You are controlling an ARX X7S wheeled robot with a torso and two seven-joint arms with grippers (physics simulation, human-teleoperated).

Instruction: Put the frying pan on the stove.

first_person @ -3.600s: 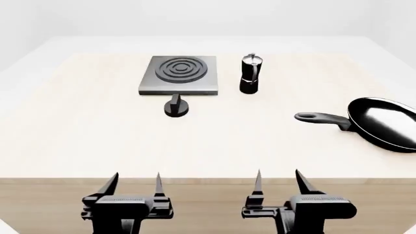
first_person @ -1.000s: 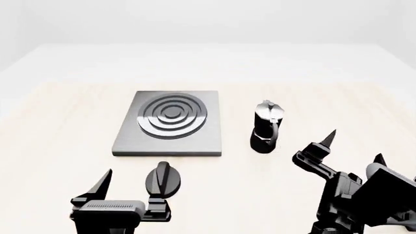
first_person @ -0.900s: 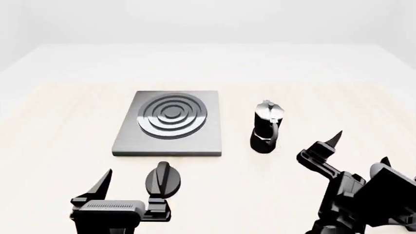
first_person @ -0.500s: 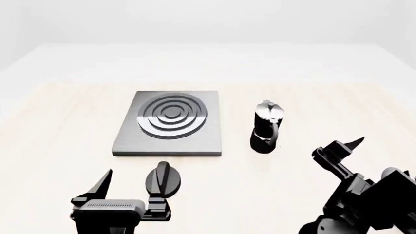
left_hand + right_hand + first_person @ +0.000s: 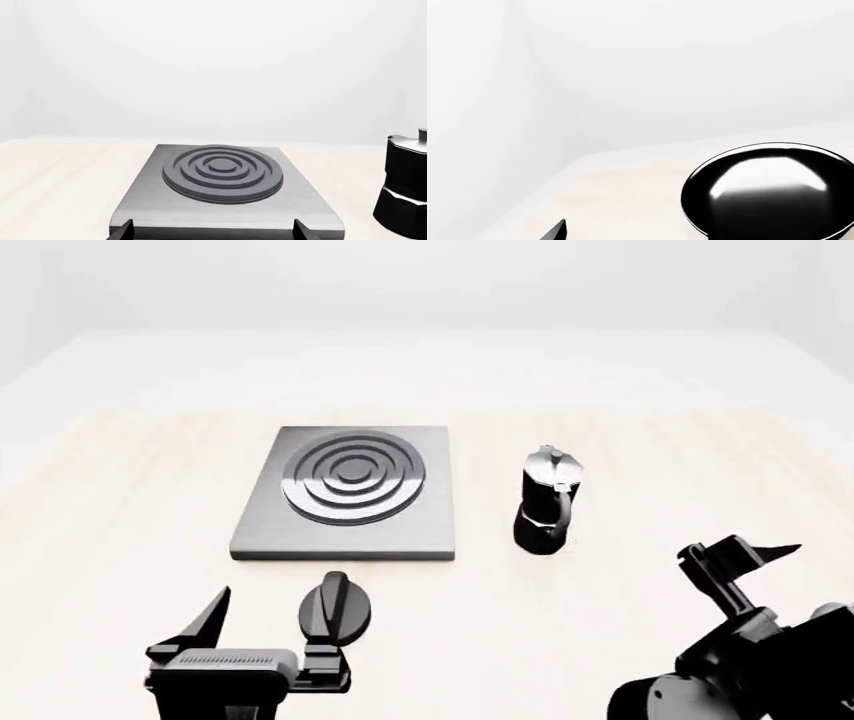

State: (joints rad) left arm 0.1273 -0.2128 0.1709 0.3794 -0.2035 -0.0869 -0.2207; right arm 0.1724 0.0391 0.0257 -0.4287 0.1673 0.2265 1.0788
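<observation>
- Your left gripper (image 5: 264,618) sits low at the near left of the head view, pointing straight forward, its wrist level and its body squarely side to side.
- Its two pointed fingers (image 5: 210,616) stand well apart, with nothing between them; only the two tips show at the edge of the left wrist view.
- Your right arm (image 5: 727,685) comes in from the near right corner, angled up and turned outward toward the right.
- Your right gripper (image 5: 747,555) points to the right, and its jaws stand apart.
</observation>
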